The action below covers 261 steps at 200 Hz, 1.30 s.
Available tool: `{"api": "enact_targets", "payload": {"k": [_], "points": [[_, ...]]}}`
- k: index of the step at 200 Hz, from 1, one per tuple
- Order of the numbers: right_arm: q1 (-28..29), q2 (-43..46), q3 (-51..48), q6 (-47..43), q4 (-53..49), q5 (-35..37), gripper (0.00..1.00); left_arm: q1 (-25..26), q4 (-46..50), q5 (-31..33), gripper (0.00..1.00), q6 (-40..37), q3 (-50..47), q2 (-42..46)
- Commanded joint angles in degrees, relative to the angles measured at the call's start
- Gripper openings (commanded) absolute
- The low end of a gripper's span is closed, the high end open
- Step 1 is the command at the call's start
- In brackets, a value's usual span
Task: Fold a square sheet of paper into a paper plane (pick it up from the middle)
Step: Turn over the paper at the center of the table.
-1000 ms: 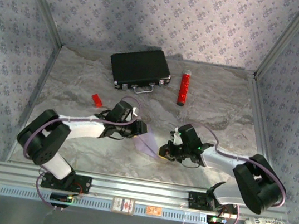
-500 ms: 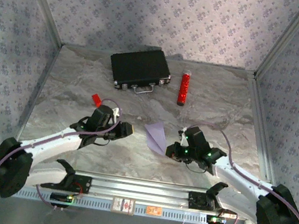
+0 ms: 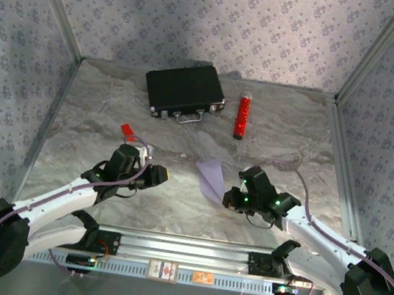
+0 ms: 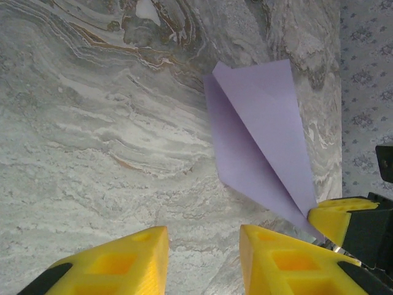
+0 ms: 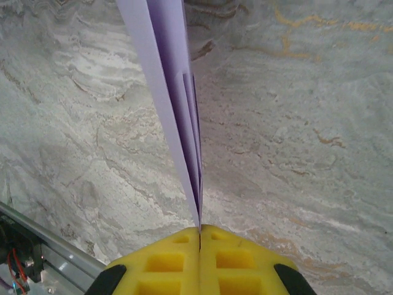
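The square sheet of paper is folded into a pale lilac pointed dart, the paper plane (image 3: 211, 177). It lies mid-table with its narrow tip toward the right arm. My right gripper (image 3: 229, 197) is shut on that tip; in the right wrist view the folded layers (image 5: 178, 104) rise edge-on from between the closed yellow pads (image 5: 200, 232). My left gripper (image 3: 162, 175) stands open and empty to the left of the plane, above the table. In the left wrist view the plane (image 4: 264, 141) lies beyond the open gripper (image 4: 204, 246), clear of its fingers.
A black case (image 3: 185, 91) lies at the back, with a red cylinder (image 3: 242, 116) to its right. A small red block (image 3: 127, 131) sits just behind the left arm. The metal rail (image 3: 181, 250) runs along the near edge, and patterned walls close in both sides.
The left gripper has drawn back to the left, away from the paper. Both arms have risen a little. The right gripper keeps its hold and the plane has shifted slightly right.
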State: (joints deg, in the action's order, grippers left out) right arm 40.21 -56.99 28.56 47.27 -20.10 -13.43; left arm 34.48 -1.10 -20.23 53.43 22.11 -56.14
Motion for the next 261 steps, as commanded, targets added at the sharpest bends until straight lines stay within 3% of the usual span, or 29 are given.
{"api": "enact_targets", "payload": {"k": [1, 78, 117, 152, 168, 225, 261], "points": [[0.5, -0.5, 2.8, -1.4, -4.0, 3.7, 0.04, -0.3, -0.9, -2.3, 0.35, -0.4, 0.5, -1.3], [0.8, -10.6, 12.0, -7.5, -7.2, 5.1, 0.04, -3.0, -0.2, -3.8, 0.35, -1.6, 1.4, -2.1], [0.8, -15.8, 18.8, -10.4, -13.1, 10.8, 0.03, -6.2, -0.8, -5.2, 0.38, -2.1, 3.3, -4.4], [1.0, -19.6, 26.3, -12.2, -20.3, 14.6, 0.02, -9.2, 4.7, -8.0, 0.39, -2.0, 7.7, -6.9], [2.4, -20.5, 30.4, -14.8, -25.4, 19.0, 0.02, -10.0, 6.1, -7.9, 0.39, -1.8, 8.8, -7.5], [7.4, -25.7, 39.3, -19.9, -41.5, 46.7, 0.03, -11.8, 6.2, -7.1, 0.41, -6.8, 12.3, -11.6], [11.0, -26.9, 40.5, -19.7, -42.8, 51.5, 0.03, -12.1, 3.9, -7.7, 0.42, -3.2, 9.6, -10.3]]}}
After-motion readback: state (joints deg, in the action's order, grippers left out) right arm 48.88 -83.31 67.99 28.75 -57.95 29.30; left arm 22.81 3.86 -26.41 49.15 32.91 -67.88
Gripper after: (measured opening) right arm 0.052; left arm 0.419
